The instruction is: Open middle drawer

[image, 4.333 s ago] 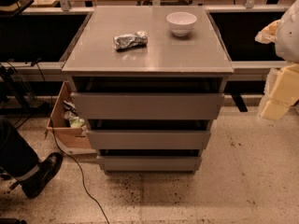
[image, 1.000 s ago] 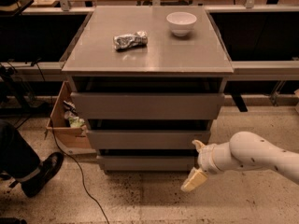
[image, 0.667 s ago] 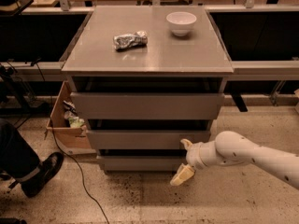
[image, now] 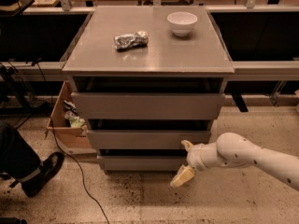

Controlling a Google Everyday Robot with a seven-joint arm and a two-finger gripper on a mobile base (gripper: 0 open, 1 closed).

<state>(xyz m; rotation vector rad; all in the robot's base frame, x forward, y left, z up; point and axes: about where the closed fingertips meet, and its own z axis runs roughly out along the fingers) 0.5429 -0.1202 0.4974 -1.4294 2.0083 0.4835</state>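
Note:
The grey cabinet has three handle-less drawer fronts, all shut or nearly so. The middle drawer (image: pixel 148 139) is the mid-sized front, between the taller top front (image: pixel 147 105) and the narrow bottom front (image: pixel 140 162). My gripper (image: pixel 183 161) is on the end of the white arm reaching in from the right. It sits low in front of the cabinet's right side, level with the bottom front and just below the middle drawer's right end. Its cream fingers (image: pixel 181 177) are spread open and hold nothing.
A white bowl (image: pixel 182 22) and a crumpled foil packet (image: pixel 131 40) lie on the cabinet top (image: pixel 187 55). A cardboard box (image: pixel 65 122) stands at the cabinet's left. A person's shoe (image: pixel 39 171) and a cable (image: pixel 74 162) are on the speckled floor at the left.
The arm came in from the right and moved down and left to the cabinet's lower front; the gripper now sits by the right end of the bottom and middle fronts. The drawers have not moved.

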